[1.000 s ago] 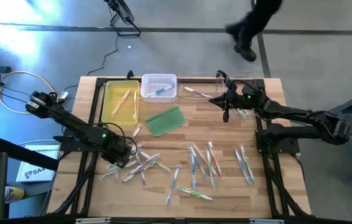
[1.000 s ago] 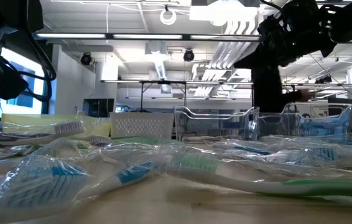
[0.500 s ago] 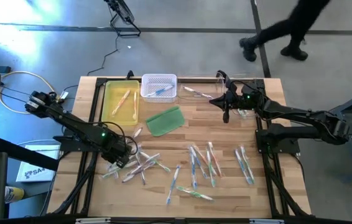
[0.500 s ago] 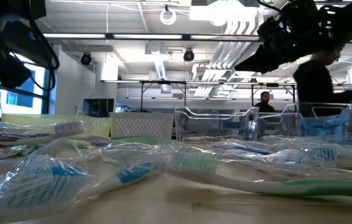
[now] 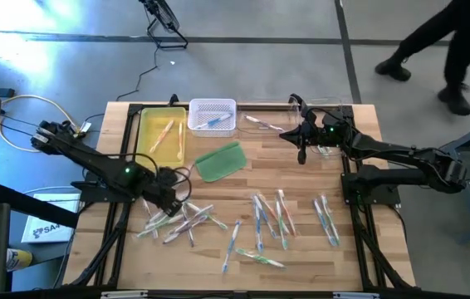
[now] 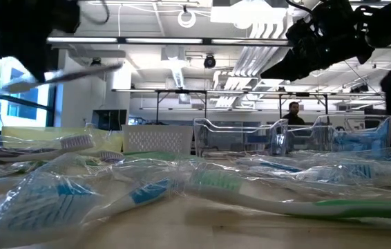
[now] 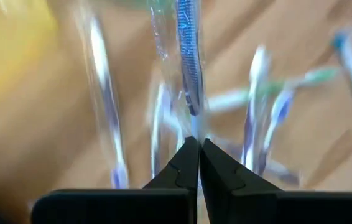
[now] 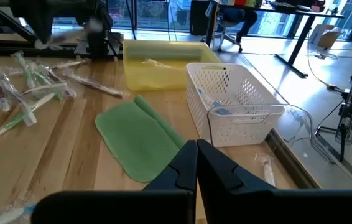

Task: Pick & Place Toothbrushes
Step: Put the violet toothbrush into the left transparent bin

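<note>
A light wooden table (image 5: 243, 178) carries 3 loose clusters of slim plastic toothbrushes (image 5: 268, 218), many in clear shiny wrappers: about 8 at the left, about 8 in the middle, about 3 at the right. 2 dark robot arms work over it. Along the far edge stand 4 containers. The yellow rectangular tray (image 5: 161, 135) holds 2 orange-pink brushes. The white perforated basket (image 5: 212, 116) holds 1 or 2 blue ones. 2 clear plastic bins (image 6: 240, 136) follow, the nearer to the basket holding about 2 brushes; the other's contents cannot be made out. A flat green rectangular pad (image 5: 220, 160) lies just in front of the basket.

The left gripper (image 5: 174, 198) hangs over the left cluster, its fingers pinched on 1 blue wrapped toothbrush (image 7: 188, 62); only the left wrist view shows that grip, while the low view shows the brush raised clear of the table. The right gripper (image 5: 301, 150) hovers by the clear bins, fingers closed on nothing, as the right wrist view confirms. 1 person's legs (image 5: 447, 58) cross the floor beyond the table.
</note>
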`<action>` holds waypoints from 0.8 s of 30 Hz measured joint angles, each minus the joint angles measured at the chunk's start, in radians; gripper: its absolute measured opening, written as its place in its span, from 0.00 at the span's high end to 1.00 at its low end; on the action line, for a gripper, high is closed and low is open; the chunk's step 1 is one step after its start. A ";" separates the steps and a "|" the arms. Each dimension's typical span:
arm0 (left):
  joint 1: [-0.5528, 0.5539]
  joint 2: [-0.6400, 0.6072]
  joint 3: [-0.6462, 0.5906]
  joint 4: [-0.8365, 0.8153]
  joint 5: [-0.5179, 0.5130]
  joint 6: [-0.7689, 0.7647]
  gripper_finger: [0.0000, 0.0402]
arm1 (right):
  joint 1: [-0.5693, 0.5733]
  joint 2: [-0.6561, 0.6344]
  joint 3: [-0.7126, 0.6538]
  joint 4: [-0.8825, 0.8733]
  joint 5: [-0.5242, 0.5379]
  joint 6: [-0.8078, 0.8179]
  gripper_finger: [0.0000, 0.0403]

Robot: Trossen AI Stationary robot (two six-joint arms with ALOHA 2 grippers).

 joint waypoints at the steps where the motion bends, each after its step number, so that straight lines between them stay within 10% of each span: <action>1: 0.000 0.000 0.015 0.003 -0.046 0.036 0.99 | 0.000 0.000 0.000 0.001 -0.002 0.000 0.99; 11: 0.073 0.000 0.071 0.191 -0.333 0.439 0.99 | 0.003 0.000 0.000 0.150 -0.145 0.025 0.99; 24: 0.418 0.013 0.071 0.631 -0.152 1.093 0.99 | 0.005 0.000 0.000 0.391 -0.250 0.105 0.99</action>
